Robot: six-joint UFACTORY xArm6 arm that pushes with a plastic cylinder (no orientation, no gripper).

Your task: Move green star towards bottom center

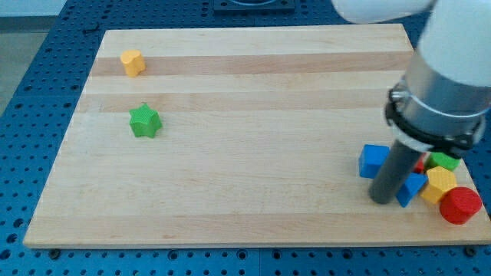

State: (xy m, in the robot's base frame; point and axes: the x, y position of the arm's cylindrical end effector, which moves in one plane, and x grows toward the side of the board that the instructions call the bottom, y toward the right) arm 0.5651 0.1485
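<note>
The green star (144,121) lies on the wooden board (245,153) at the view's left, below an orange block (133,62) near the top left corner. My tip (381,200) is far to the right of the star, at the view's lower right, just below a blue cube (374,160) and touching the left side of a cluster of blocks.
The cluster at the lower right holds a blue block (411,188), a yellow block (440,184), a red block (460,205), a green block (443,161) and a small red piece (419,164). The arm's white body (449,69) hangs over the board's right side.
</note>
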